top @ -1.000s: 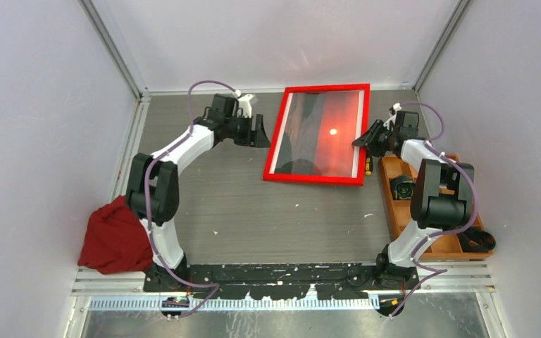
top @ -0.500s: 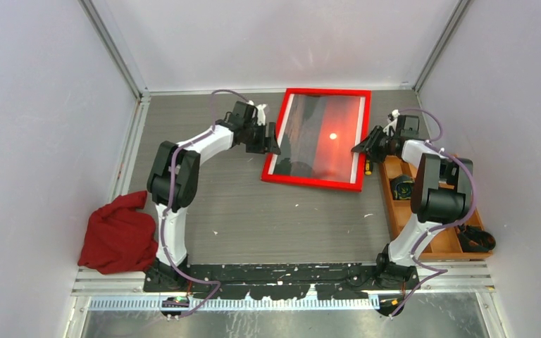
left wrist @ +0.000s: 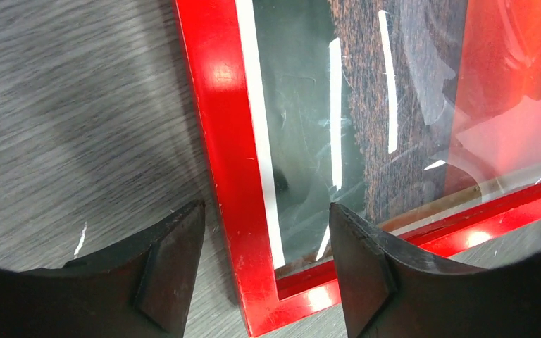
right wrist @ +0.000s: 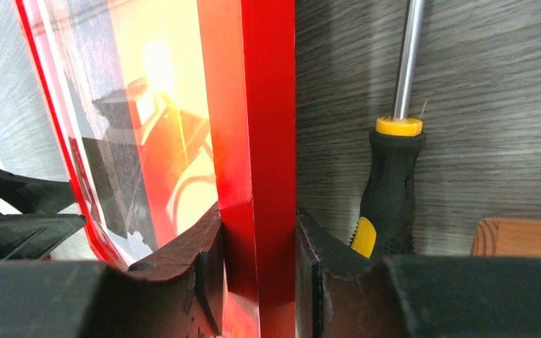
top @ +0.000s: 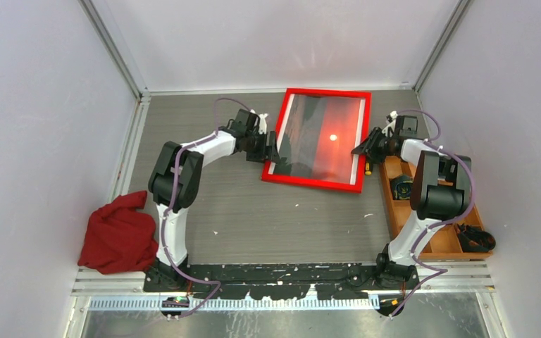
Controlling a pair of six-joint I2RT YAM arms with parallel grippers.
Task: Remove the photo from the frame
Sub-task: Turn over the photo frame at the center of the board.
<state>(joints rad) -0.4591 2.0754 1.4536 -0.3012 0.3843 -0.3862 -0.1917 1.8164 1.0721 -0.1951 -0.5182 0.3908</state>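
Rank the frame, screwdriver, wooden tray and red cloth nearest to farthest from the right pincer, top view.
1. frame: right rail clamped in the right pincer.
2. screwdriver: beside that rail, just right of it.
3. wooden tray: along the table's right edge.
4. red cloth: near-left corner, far across.
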